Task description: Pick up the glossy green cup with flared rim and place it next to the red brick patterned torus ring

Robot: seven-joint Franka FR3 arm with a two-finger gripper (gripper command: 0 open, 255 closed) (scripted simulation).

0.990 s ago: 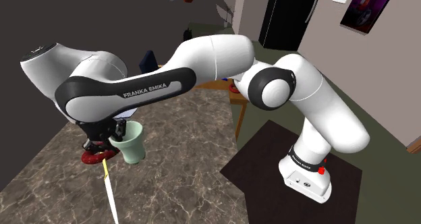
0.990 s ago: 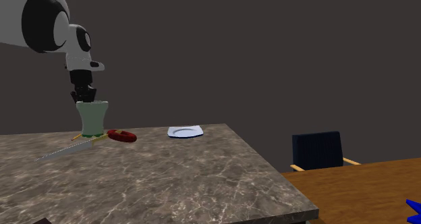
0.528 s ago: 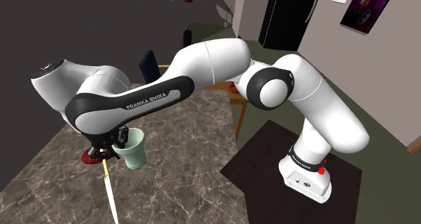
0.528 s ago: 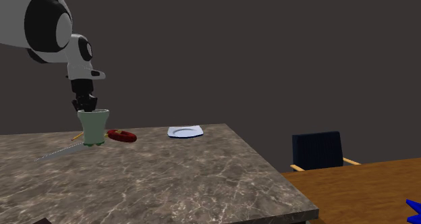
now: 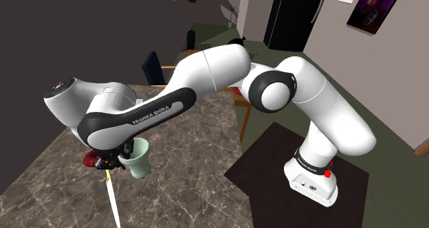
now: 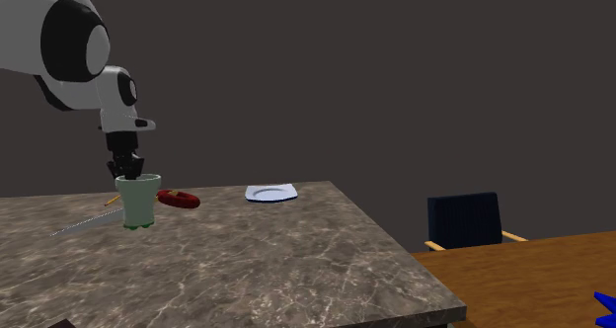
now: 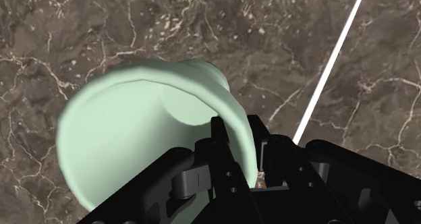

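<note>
Now the pincer (image 7: 237,133) is clenched on one wall of the pale green cup (image 7: 135,138), with one finger inside the flared rim and one outside. In the shoulder view the cup is low over the marble surface (image 5: 199,172), just beside the red ring (image 5: 89,159) at its three o'clock. A thin white rod (image 5: 111,200) lies at the cup's seven o'clock. If the base lands on the rod, the cup would likely rock and topple. With a one-sided grip it may also swing into the ring.

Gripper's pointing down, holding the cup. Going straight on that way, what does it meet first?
The gripper clasps the pale green cup by its rim, so the cup's base would meet the marble tabletop first. Whether there is any gap beneath the cup is unclear.
</note>
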